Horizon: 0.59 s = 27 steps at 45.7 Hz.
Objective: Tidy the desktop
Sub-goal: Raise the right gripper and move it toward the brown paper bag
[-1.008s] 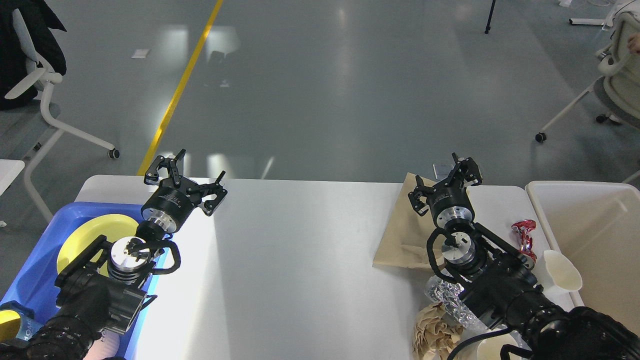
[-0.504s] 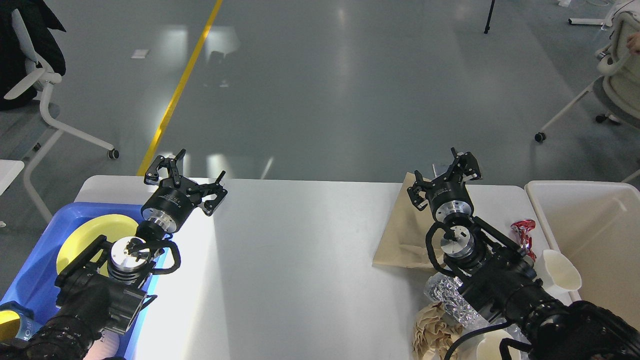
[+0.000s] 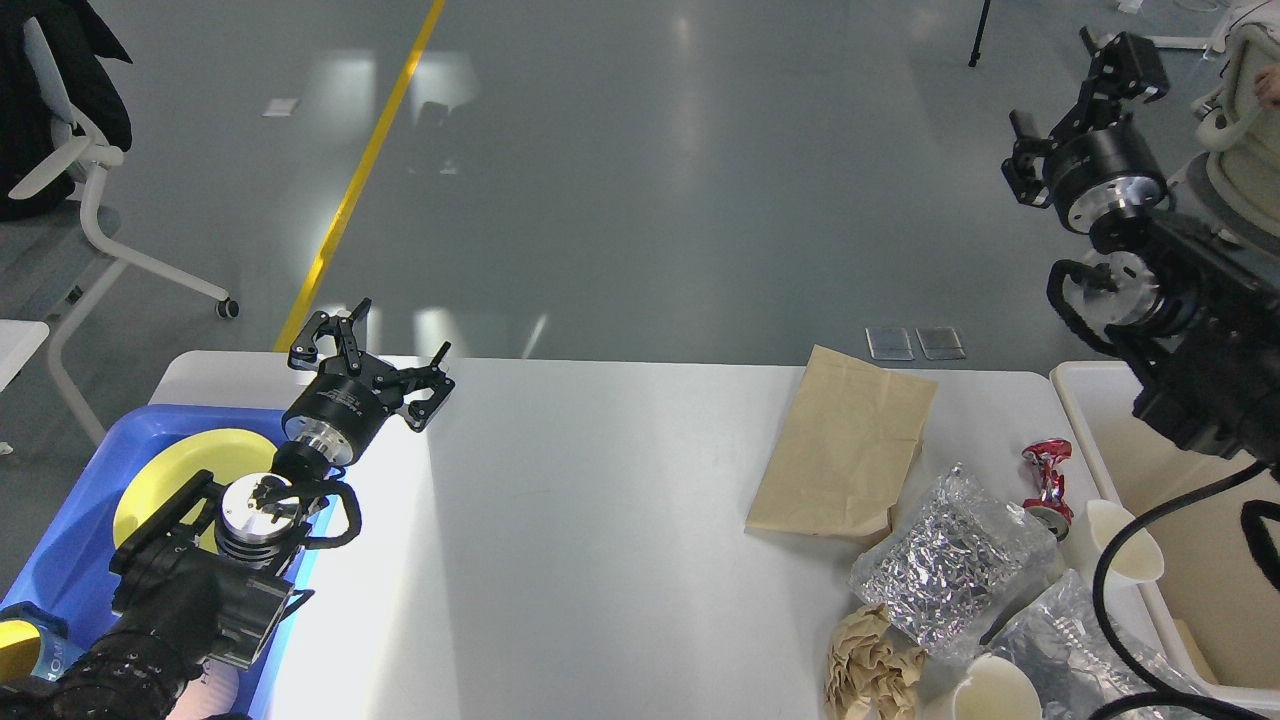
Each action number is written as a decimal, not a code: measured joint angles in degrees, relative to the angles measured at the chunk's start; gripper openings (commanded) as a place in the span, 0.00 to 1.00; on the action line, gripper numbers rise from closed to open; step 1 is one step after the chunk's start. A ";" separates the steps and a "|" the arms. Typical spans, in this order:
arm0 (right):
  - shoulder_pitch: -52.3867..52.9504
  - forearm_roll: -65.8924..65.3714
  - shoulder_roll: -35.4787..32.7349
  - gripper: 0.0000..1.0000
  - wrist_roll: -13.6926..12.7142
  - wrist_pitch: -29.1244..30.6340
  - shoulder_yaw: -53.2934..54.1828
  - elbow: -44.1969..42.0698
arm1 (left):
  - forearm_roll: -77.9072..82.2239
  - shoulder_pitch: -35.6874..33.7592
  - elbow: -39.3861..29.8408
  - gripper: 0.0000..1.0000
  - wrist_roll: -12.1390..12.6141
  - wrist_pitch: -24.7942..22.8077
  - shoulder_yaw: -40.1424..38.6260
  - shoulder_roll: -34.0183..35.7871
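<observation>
The white desktop [image 3: 600,500] fills the lower middle of the head view. On its right part lie a flat brown paper bag [image 3: 840,450], a crumpled foil bag [image 3: 950,560], a crushed red can [image 3: 1045,470], crumpled brown paper [image 3: 870,665], a clear plastic bag [image 3: 1070,640] and two white paper cups [image 3: 1120,540] [image 3: 990,690]. My left gripper [image 3: 385,345] is open and empty above the desktop's far left edge. My right gripper [image 3: 1075,100] is open and empty, raised high at the upper right, well clear of the litter.
A blue tray [image 3: 60,540] with a yellow plate [image 3: 170,470] stands at the left, under my left arm. A cream-white bin [image 3: 1200,470] stands at the right edge, below my right arm. Office chairs stand on the floor at far left and far right.
My right arm has swung up and to the right, from over the paper bag to high above the bin, uncovering the foil bag and plastic bag. The left arm has not moved.
</observation>
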 measured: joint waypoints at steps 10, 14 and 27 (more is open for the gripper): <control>9.69 0.07 -7.08 1.00 0.00 0.42 -21.75 0.85 | 0.00 0.00 0.00 0.97 0.00 0.02 0.00 0.00; 13.39 0.07 -7.91 1.00 0.00 0.61 -36.15 1.01 | 0.00 0.00 0.00 0.97 0.00 0.04 0.00 0.00; 25.74 -0.03 -7.87 1.00 0.00 6.11 -85.47 17.02 | 0.01 0.00 0.00 0.97 0.00 0.07 0.00 0.00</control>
